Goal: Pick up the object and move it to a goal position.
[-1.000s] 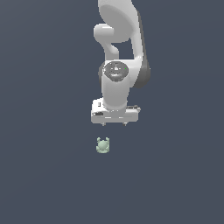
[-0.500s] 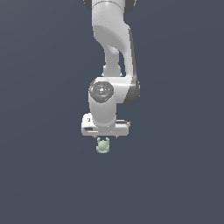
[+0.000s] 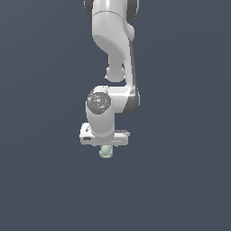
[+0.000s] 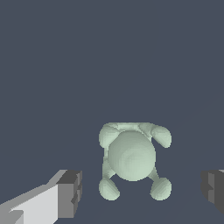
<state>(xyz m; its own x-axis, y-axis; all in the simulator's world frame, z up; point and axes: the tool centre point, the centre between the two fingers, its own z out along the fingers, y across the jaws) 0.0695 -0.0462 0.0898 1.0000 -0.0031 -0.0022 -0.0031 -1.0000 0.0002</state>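
Note:
The object [image 3: 106, 152] is a tiny pale mint-green lumpy thing on the dark floor, showing just under the white gripper body in the exterior view. In the wrist view the object [image 4: 132, 156] is a round lump with small nubs around it. My gripper [image 4: 142, 192] is open. One finger [image 4: 70, 193] and the other finger [image 4: 214, 190] stand wide on either side of the object, apart from it. In the exterior view the gripper [image 3: 105, 148] is directly above the object and its fingers are mostly hidden by the hand.
The white arm [image 3: 113, 54] rises straight up from the hand. The floor [image 3: 180, 180] is a plain dark blue-grey surface all around. Nothing else shows.
The gripper has come down toward the object and shifted to the exterior view's left. It now sits right over the object, which has not moved.

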